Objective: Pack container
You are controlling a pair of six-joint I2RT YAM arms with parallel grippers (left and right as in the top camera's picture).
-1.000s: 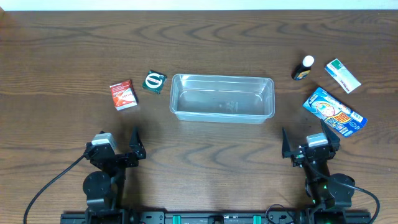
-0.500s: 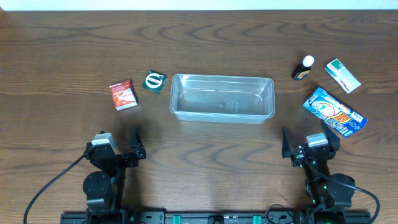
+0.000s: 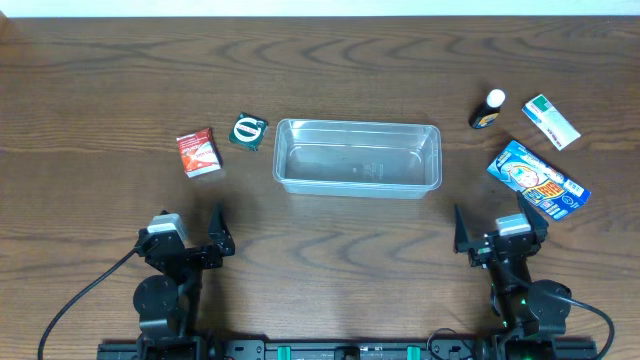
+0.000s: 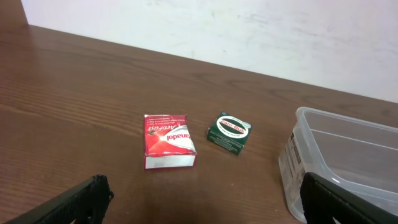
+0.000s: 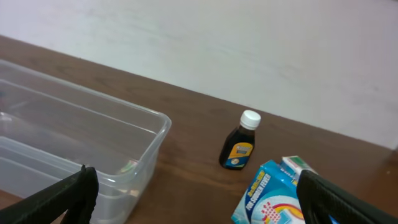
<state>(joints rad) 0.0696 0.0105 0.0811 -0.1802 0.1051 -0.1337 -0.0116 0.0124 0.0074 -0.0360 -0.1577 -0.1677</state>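
- The container [image 3: 357, 158] sits upright, mouth up, at the middle of the wooden table [image 3: 330, 270]. Its long sides run left to right, and it is well apart from both arms.
- Only the overhead view takes in its whole outline. The left wrist view catches just its left end, at the frame's right edge. The right wrist view shows its right end, with the rounded corner and rolled rim.
- Near its far-left corner, not touching, lies a green packet [image 3: 248, 131] with a round white logo. A red packet [image 3: 198, 153] lies further left. The left wrist view shows the red one's white print upside down; overhead the print is too small to read.
- Beyond the far-right corner a dark bottle [image 3: 487, 110] with a white cap stands upright. A green-and-white box [image 3: 551, 121] lies to its right, and a blue packet [image 3: 538, 180] lies nearer the right arm.
- The right wrist view adds the bottle's yellow-and-blue label, but crops the blue packet and shows only a sliver of the box.
- The left gripper [image 3: 190, 228] waits at the near edge, fingers spread wide around nothing.
- The right gripper [image 3: 490, 228] matches it, fingers wide, holding nothing.
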